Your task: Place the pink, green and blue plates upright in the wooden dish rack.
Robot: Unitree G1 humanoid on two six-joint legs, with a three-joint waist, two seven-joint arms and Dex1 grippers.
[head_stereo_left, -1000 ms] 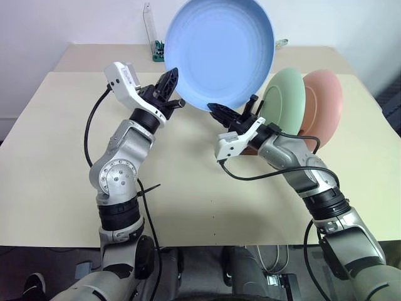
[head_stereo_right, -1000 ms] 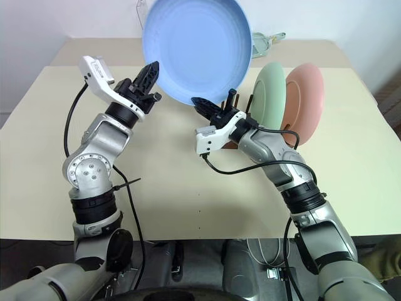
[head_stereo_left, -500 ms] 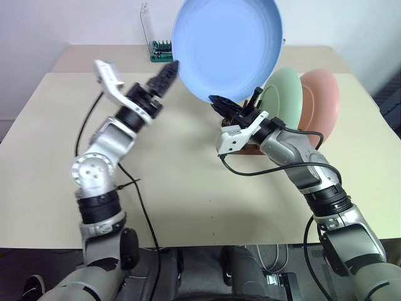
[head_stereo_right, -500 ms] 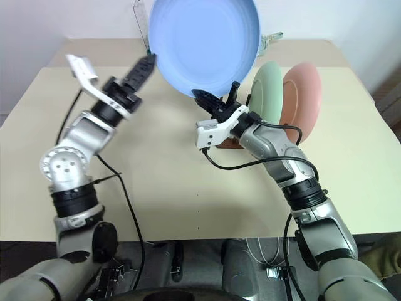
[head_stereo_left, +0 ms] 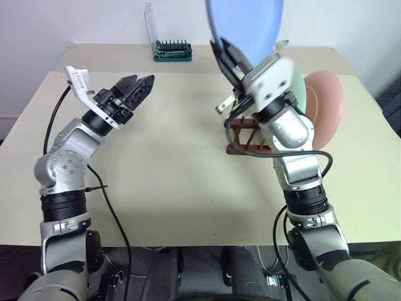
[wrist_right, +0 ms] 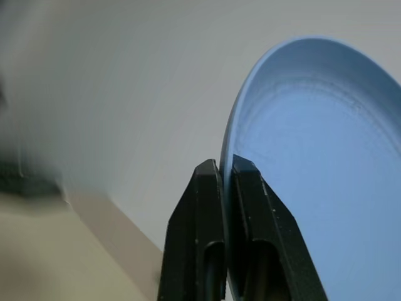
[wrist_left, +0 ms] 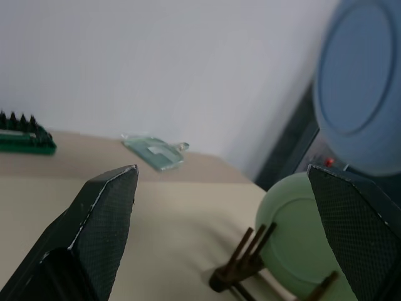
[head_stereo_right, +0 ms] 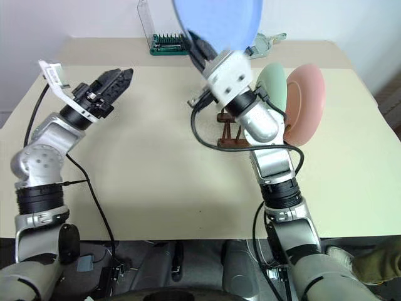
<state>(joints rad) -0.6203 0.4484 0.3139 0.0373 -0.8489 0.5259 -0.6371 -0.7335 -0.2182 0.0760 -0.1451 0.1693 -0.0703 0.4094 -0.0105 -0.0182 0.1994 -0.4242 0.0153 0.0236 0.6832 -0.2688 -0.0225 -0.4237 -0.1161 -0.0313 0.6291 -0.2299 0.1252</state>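
Right gripper (wrist_right: 224,172) raised high over the right half of the desk (head_stereo_left: 169,169), fingers clamped on the rim of the blue plate (head_stereo_left: 244,25). One finger sits on the plate's inner face, the other on its back. The plate is held up in the air on edge, above the wooden dish rack (head_stereo_left: 244,139), and its top runs out of the head views.

Left gripper (head_stereo_left: 139,84) hovers over the left part of the desk, well apart from the blue plate, fingers spread wide with nothing between them. In the left wrist view its two fingers (wrist_left: 103,216) stand far apart, framing the rack and plates beyond.

Rack stands toward the right edge of the desk, dark brown, thin pegs upright. The green plate (head_stereo_right: 273,81) stands on edge in it, and the pink plate (head_stereo_left: 326,100) stands on edge just behind that, nearer the right edge. Both are partly hidden by the right arm. The rack's nearer pegs are bare.

Near the far edge of the desk: a green screwdriver-bit case (head_stereo_left: 173,51) with its clear lid standing open, and a small clear piece (wrist_left: 155,152) lying flat further right.
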